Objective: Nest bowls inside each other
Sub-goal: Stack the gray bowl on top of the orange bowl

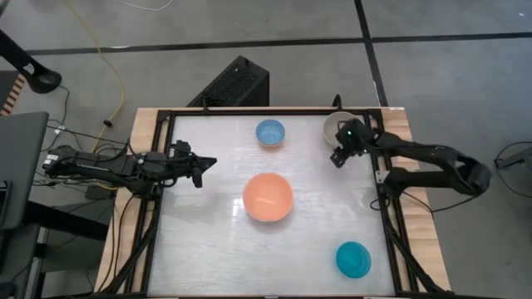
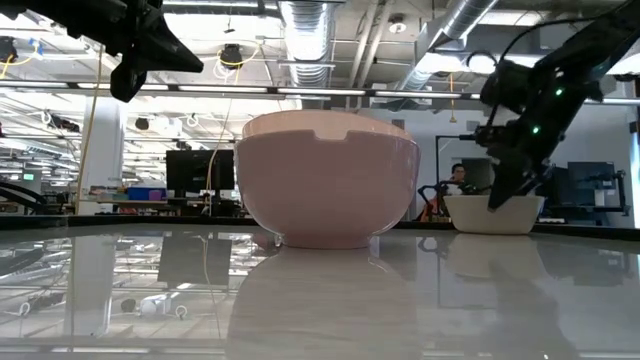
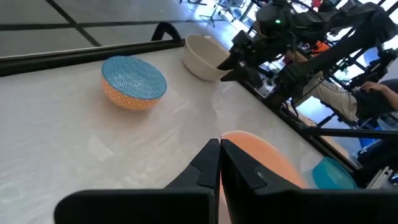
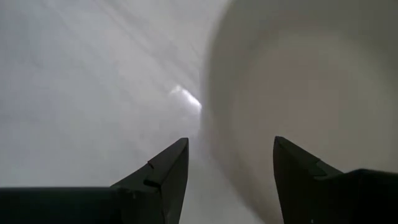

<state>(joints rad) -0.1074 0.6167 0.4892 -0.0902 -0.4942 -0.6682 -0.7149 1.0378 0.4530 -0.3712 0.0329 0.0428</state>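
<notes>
A large orange-pink bowl [image 1: 267, 198] stands upright at the table's middle. A small light blue bowl [image 1: 270, 133] sits behind it, and a small teal bowl [image 1: 353, 259] sits near the front right. A cream-white bowl [image 1: 336, 124] rests on its base at the far right, partly hidden by my right arm. My right gripper [image 4: 230, 163] is open and slants down just over this bowl's rim [image 4: 210, 118]; its fingers do not touch the rim. My left gripper [image 1: 204, 163] is shut and empty, raised over the table's left side.
A black frame [image 1: 249, 111] runs along the table's edges. Bare tabletop lies between the orange-pink bowl and the left edge, and along the front. A black box [image 1: 233, 83] stands on the floor beyond the far edge. A person [image 3: 367, 93] sits beyond the right edge.
</notes>
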